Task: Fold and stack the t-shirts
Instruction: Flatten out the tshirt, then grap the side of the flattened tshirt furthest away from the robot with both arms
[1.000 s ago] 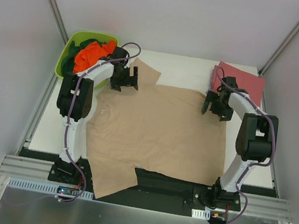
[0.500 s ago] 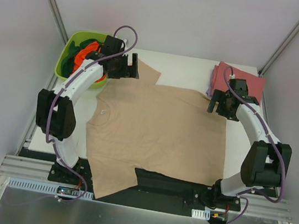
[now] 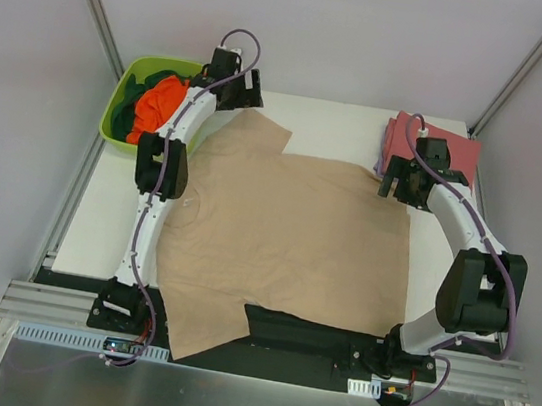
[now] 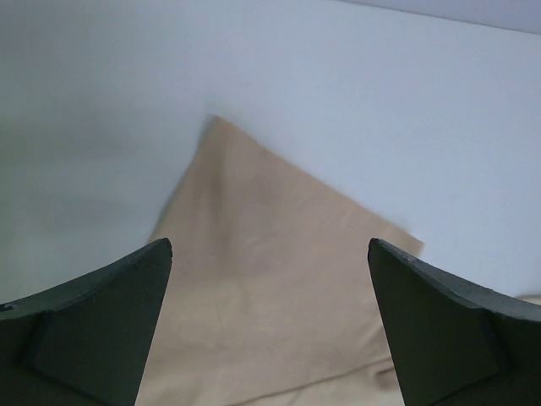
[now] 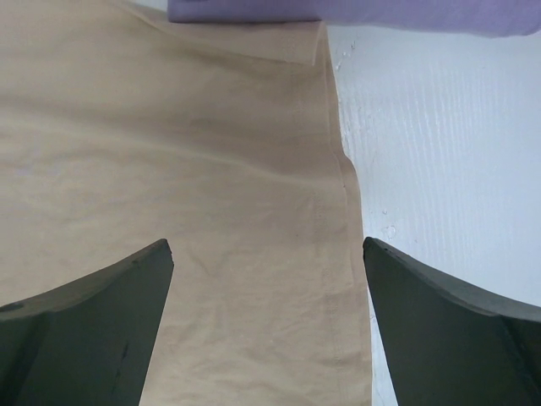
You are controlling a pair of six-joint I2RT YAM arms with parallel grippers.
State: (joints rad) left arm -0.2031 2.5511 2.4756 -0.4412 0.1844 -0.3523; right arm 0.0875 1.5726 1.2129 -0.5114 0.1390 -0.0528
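A tan-beige t-shirt [image 3: 287, 231] lies spread flat on the white table [image 3: 106, 230], its near sleeve hanging over the front edge. My left gripper [image 3: 243, 98] is open and empty above the far sleeve; the left wrist view shows that sleeve [image 4: 279, 296] between the open fingers [image 4: 101, 330]. My right gripper [image 3: 396, 187] is open and empty above the shirt's far right corner; the right wrist view shows the hem edge [image 5: 338, 211] between the fingers [image 5: 448, 330]. A folded dusty red shirt [image 3: 450, 148] lies on a lavender one [image 3: 389, 144] at back right.
A lime-green tub [image 3: 131, 82] at back left holds a bright orange shirt [image 3: 159, 99] and dark green cloth [image 3: 122, 113]. The lavender shirt's edge [image 5: 355, 10] shows just beyond the tan hem. White cage walls stand on three sides.
The left arm has stretched out and carried its gripper from the shirt's shoulder back to the far sleeve. The right gripper has moved a little farther back, toward the shirt's far right corner.
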